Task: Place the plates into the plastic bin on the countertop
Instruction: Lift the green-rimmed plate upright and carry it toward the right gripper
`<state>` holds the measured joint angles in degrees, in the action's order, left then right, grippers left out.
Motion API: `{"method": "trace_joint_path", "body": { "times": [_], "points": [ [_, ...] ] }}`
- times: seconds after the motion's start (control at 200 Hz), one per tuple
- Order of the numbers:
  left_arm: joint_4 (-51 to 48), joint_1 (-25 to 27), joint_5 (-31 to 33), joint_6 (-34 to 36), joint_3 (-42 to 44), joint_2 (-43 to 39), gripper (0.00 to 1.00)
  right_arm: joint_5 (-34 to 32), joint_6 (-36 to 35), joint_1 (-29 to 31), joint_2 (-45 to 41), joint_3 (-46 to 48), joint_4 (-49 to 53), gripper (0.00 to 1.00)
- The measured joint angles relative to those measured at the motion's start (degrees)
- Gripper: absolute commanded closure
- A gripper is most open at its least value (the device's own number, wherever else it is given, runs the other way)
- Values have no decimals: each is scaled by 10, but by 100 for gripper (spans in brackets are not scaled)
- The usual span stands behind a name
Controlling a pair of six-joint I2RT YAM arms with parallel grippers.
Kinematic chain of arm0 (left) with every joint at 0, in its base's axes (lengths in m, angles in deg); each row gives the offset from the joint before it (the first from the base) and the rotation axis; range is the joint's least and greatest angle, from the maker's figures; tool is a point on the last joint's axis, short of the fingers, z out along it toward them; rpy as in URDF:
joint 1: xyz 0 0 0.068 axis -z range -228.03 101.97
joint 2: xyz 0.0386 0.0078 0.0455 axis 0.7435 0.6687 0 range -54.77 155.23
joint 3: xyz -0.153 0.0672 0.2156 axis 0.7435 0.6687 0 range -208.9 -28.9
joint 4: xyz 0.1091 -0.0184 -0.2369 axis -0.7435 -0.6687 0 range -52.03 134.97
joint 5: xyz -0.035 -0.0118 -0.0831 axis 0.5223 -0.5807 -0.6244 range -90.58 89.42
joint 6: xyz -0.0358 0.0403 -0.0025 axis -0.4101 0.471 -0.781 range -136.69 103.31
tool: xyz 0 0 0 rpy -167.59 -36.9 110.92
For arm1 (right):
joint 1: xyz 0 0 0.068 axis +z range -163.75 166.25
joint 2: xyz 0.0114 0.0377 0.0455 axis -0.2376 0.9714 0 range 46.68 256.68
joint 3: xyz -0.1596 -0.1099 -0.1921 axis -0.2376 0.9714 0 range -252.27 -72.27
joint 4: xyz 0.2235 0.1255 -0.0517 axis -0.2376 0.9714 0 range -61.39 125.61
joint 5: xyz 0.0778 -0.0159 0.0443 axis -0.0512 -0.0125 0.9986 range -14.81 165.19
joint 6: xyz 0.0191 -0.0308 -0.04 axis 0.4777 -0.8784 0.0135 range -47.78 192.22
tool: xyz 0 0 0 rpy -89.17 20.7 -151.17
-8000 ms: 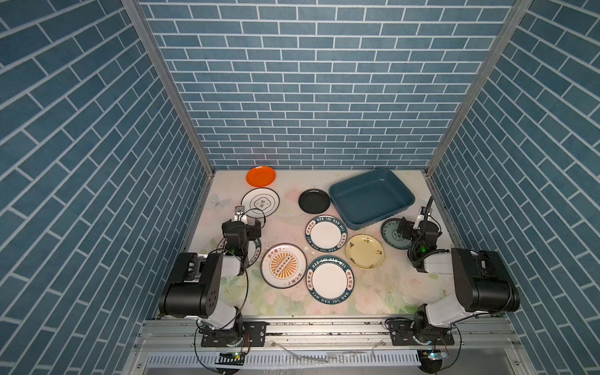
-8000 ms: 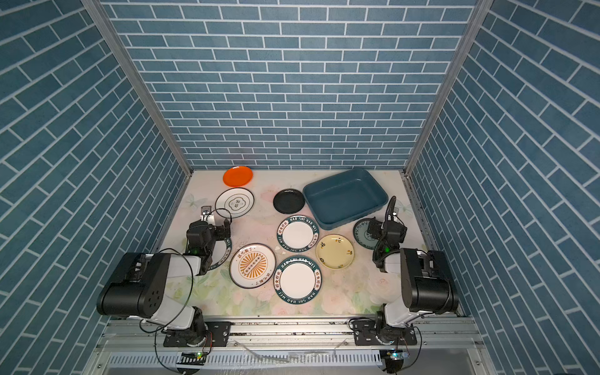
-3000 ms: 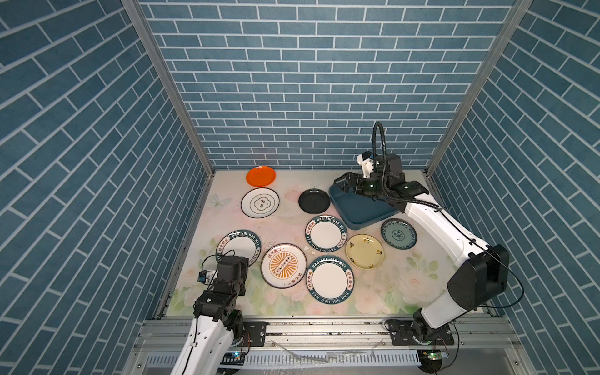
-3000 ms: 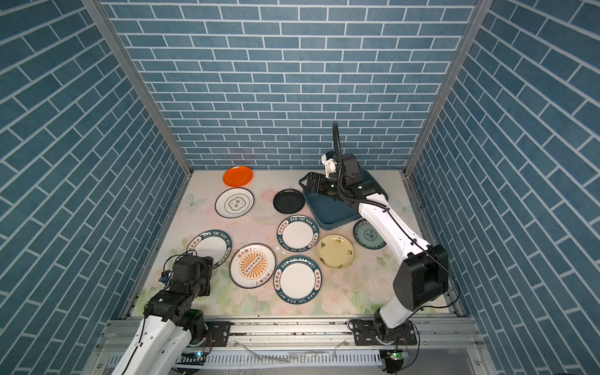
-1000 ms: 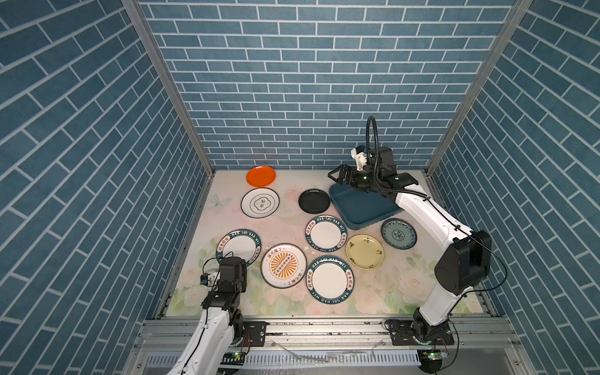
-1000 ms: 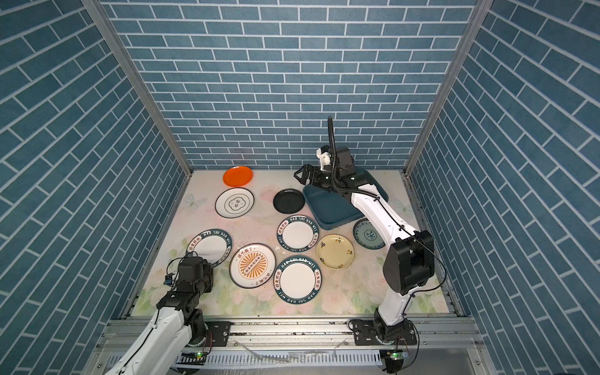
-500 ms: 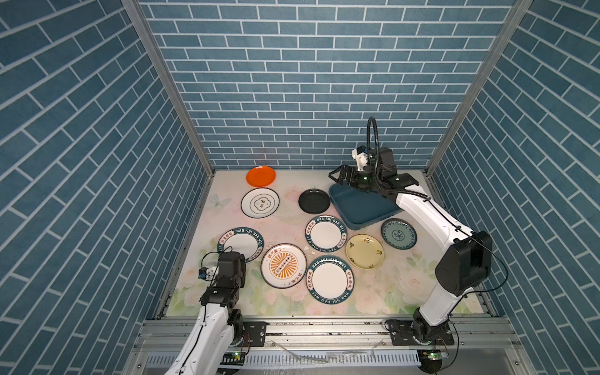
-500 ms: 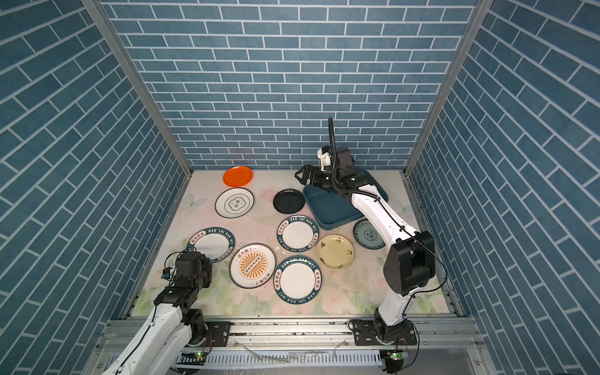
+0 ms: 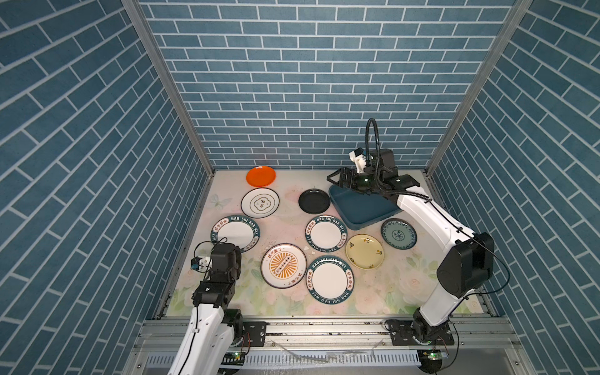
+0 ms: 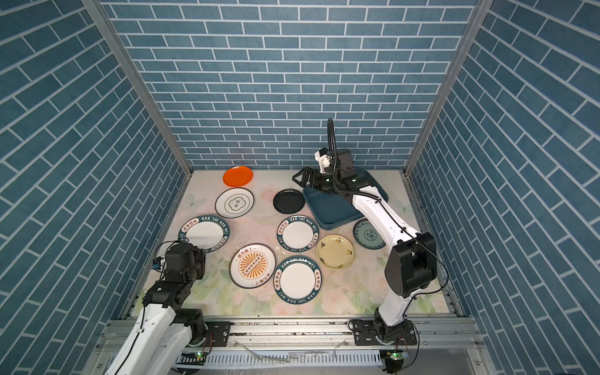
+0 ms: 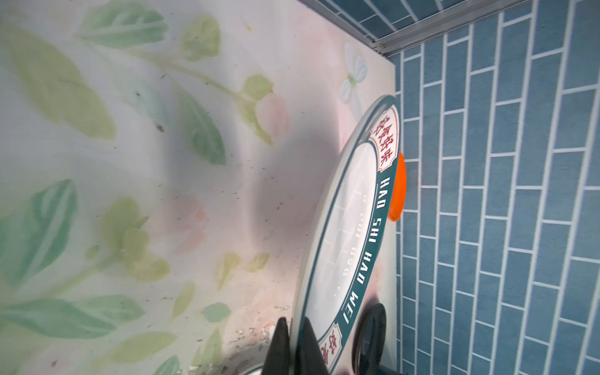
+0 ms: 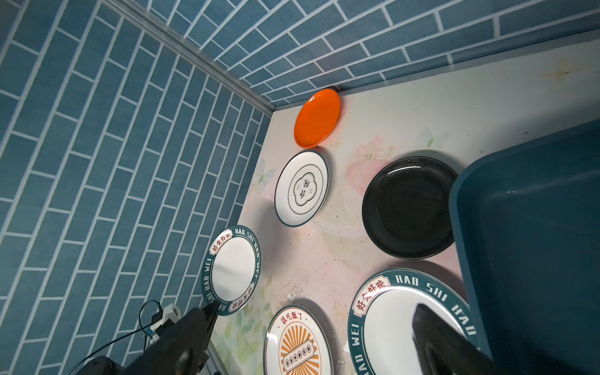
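We see a robot lab booth staged as a kitchen: blue brick-printed wall panels [image 9: 292,81] in silver aluminium framing [image 9: 169,87] and a pale floral-printed countertop [image 9: 373,298].

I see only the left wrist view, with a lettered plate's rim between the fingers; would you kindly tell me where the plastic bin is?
Observer: The plastic bin sits at the back right of the countertop, just right of the black plate.
Operator: Where is the right gripper?
Observer: It hangs open above the bin's back left corner, holding nothing.
Operator: What neighbours my lettered plate?
Observer: The sunburst plate lies just front-right of it.
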<state>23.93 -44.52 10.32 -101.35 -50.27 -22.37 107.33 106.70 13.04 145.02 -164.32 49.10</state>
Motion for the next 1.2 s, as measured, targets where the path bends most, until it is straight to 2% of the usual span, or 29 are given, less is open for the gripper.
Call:
{"method": "trace_joint_path", "body": {
  "times": [0.42,0.82,1.2],
  "points": [
    [21,0,-34,42,-39,39,100,84,0,-1,13,0,0,2],
    [66,0,-79,59,-83,94,100,93,1,-1,27,-14,6,2],
    [116,0,-158,76,-123,168,100,92,1,-1,42,-14,10,2]
  ]
}}
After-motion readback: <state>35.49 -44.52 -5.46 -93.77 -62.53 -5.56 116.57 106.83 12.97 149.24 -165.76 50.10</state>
